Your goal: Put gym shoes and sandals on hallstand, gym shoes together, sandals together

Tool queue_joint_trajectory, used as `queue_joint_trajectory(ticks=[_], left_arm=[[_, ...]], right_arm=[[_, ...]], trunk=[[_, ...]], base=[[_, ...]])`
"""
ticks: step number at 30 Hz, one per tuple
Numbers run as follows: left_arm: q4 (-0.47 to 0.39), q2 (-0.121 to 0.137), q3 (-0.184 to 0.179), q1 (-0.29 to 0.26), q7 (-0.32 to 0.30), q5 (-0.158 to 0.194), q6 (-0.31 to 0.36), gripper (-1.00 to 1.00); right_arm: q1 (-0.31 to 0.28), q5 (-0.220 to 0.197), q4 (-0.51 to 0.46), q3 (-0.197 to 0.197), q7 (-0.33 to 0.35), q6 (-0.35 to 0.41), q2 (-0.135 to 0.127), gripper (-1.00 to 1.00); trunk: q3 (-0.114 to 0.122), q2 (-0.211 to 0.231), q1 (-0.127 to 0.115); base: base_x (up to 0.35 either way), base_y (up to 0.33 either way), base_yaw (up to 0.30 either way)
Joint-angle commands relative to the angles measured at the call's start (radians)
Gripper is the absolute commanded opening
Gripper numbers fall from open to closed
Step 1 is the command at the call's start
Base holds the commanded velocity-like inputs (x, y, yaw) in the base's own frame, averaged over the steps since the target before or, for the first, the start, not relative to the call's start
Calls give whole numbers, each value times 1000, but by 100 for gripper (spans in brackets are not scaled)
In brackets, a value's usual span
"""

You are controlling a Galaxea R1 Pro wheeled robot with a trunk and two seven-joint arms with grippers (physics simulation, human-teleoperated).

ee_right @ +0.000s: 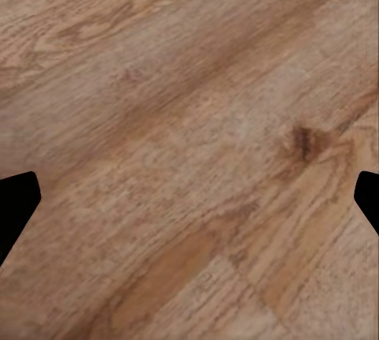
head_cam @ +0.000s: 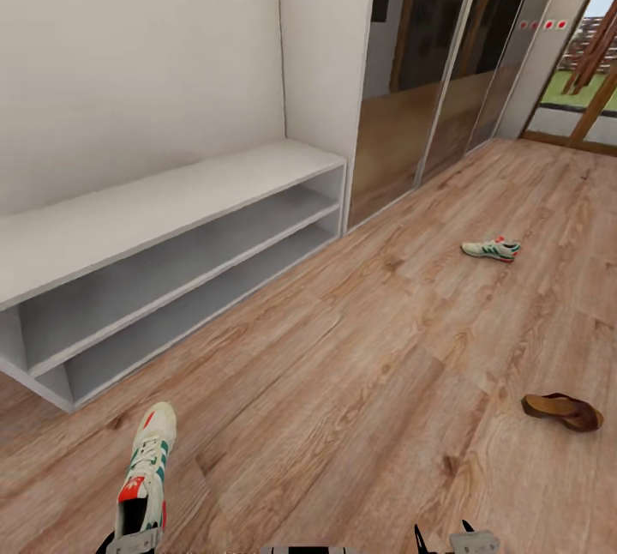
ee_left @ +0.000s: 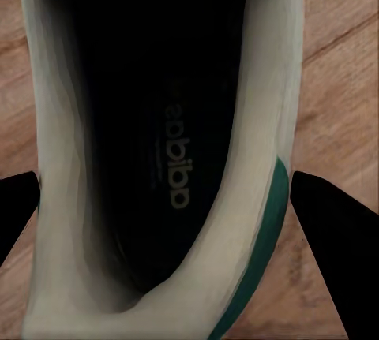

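White sneaker is held above the wood floor right at the bottom edge of the head view, toe aimed at the rack, and the left gripper is gripping its heel end: both fingers closed on either side of the shoe, looking straight down into the opening (you can read the insole logo), so it's closed and holding it. Biggest risk as I see it: the shoe fills the gap between the fingers, so if they closed off-centre or only caught the soft collar, it could twist or slip out on the way, and a low carry could clip the rack's front edge. Left arm looks low and pointed straight down over the shoe. Right gripper hangs over bare planks, fingers wide apart, empty. The 2nd sneaker lies well off to the right near the mirrored doors, 1 sandal is closer on the right. Rack shelves are bare, so 0 of 4 placed.
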Motion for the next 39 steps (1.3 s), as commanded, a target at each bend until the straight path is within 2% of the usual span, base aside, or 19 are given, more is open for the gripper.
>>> queue_joint_trajectory(ticks=[1,15,19,39], left_arm=[[1,1,-2,-1,-1,6,-3,-100],[1,1,1,-1,0,6,-2,-100],[0,1,2,-1,1,7,-2,-100],[-1,1,2,-1,0,7,-2,-100]], right_arm=[[0,11,0,-5,-1,-3,1,100],[0,11,0,-4,1,-3,1,100],[0,11,-3,-4,2,-4,1,100],[0,11,-3,-4,1,-5,1,100]], trunk=[[-1,0,0],[-10,0,0],[-10,0,0],[8,0,0]], base=[[0,0,271],[-228,0,222],[-42,0,56],[-1,0,224]])
